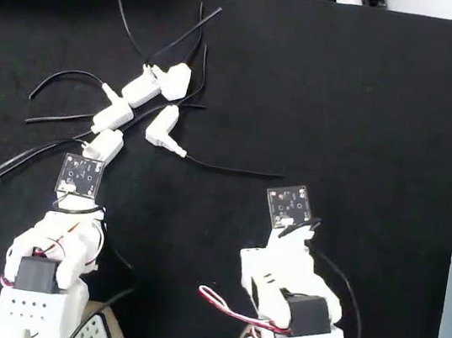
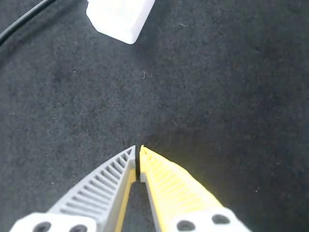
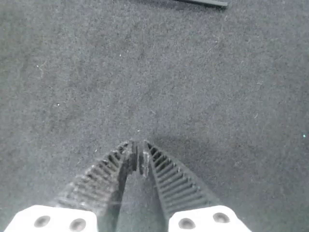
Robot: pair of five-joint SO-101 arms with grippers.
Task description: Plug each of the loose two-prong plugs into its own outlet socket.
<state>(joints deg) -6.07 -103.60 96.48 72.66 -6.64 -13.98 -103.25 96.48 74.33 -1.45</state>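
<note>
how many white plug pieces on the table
5, all left of centre: far pair, touching; middle piece; angled piece right of it; near piece. None look hidden.

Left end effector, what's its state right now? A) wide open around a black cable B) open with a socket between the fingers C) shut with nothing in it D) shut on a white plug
C: in the left wrist view the left end effector has its grey and yellow tips pressed together with nothing between them, and the nearest white connector lies apart from it on the black cloth.
</note>
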